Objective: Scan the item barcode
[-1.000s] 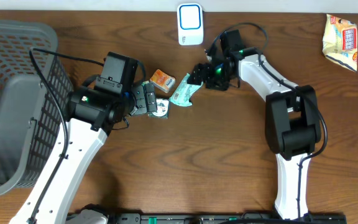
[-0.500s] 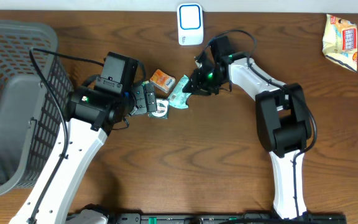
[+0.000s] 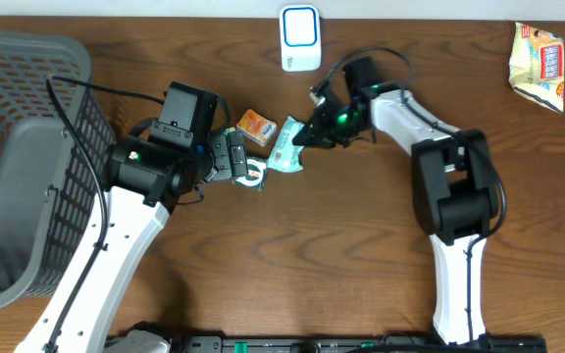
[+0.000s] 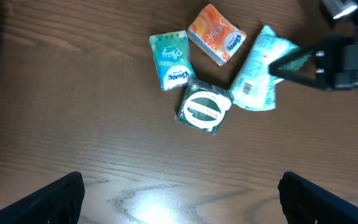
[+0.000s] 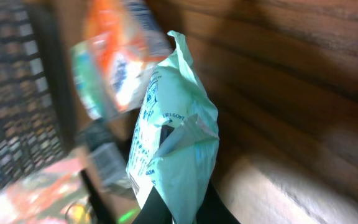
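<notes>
In the right wrist view, low centre, the right gripper [image 5: 179,208] is pinching the lower edge of the mint-green packet [image 5: 178,140]. A second ago its jaws stood spread beside that packet.

In the overhead view the packet sits just left of centre beside the orange tissue pack [image 3: 257,126]. Its barcode label [image 4: 248,87] shows in the left wrist view.

The left gripper [image 3: 235,160] hovers spread wide and empty, unchanged.

The white scanner [image 3: 300,39] stands at the top centre edge. I judge the grasp done. Lifting the packet and presenting its barcode to the scanner remain.
</notes>
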Tool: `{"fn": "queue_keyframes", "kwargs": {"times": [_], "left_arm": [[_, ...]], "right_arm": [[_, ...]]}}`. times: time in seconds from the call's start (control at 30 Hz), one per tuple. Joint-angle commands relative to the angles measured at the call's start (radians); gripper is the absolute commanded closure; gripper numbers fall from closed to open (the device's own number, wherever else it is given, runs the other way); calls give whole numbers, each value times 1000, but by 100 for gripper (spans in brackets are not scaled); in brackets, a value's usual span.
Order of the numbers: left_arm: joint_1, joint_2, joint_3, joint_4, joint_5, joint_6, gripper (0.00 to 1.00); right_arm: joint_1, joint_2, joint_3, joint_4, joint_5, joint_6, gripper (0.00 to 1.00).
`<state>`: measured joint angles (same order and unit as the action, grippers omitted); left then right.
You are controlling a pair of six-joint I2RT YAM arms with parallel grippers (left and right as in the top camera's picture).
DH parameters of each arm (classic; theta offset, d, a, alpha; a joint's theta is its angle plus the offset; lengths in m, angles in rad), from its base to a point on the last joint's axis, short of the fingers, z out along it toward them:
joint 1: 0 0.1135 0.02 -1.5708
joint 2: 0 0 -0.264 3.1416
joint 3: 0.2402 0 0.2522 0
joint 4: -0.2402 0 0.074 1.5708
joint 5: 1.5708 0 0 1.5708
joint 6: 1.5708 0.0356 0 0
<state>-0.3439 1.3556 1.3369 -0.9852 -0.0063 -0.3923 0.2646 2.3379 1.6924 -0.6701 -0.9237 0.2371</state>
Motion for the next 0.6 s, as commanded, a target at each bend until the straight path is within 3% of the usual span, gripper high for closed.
{"fn": "queue_keyframes", "kwargs": {"times": [0.0, 0.27, 0.57], "left_arm": [[2, -3, 15, -2, -10, 6, 2], [2, -3, 15, -2, -10, 6, 2], [2, -3, 15, -2, -10, 6, 2]], "right_arm": [[-39, -94, -5, -3, -176, -112, 99], [-98, -233, -5, 52, -292, -111, 99], [-134, -411, -5, 162, -242, -112, 99]]}}
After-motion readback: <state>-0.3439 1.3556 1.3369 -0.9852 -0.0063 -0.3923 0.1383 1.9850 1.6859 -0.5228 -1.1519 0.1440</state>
